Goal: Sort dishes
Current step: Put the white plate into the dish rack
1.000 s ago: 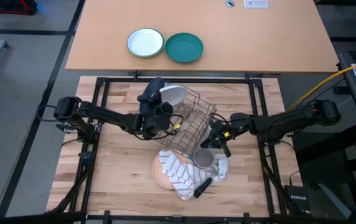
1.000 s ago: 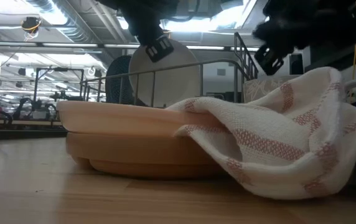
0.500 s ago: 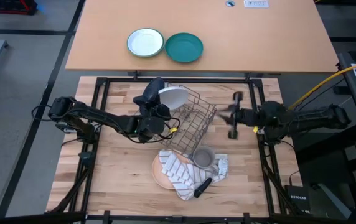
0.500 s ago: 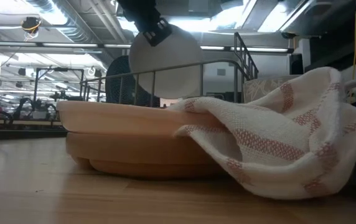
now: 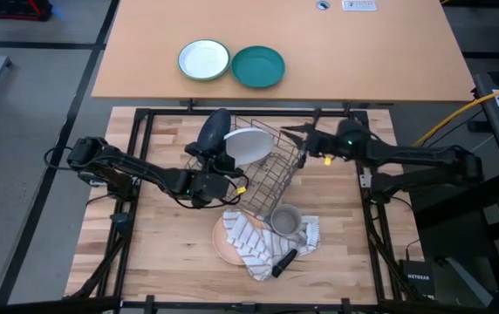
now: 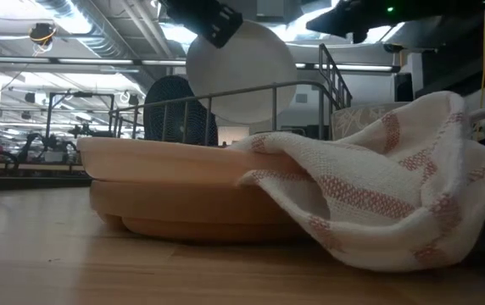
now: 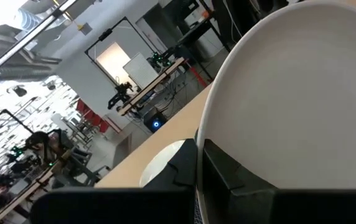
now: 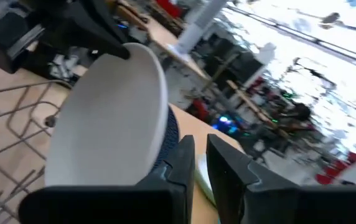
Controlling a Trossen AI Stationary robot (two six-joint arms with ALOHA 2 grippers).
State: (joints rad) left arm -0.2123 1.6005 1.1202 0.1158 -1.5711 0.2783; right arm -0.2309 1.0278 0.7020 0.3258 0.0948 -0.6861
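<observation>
My left gripper [image 5: 218, 162] lifts the white plate [image 5: 248, 146] above the wire rack [image 5: 271, 174] — fingers clamped; right gripper [image 5: 291, 133], fingers narrow, nears — next, a handover, I judge.

The white plate [image 6: 241, 72] is smooth and glossy, the rack [image 5: 271, 166] thin metal wire, the towel [image 6: 378, 191] coarse woven cloth, the tan plate [image 6: 175, 191] matt, the table [image 5: 167, 222] pale wood.
</observation>
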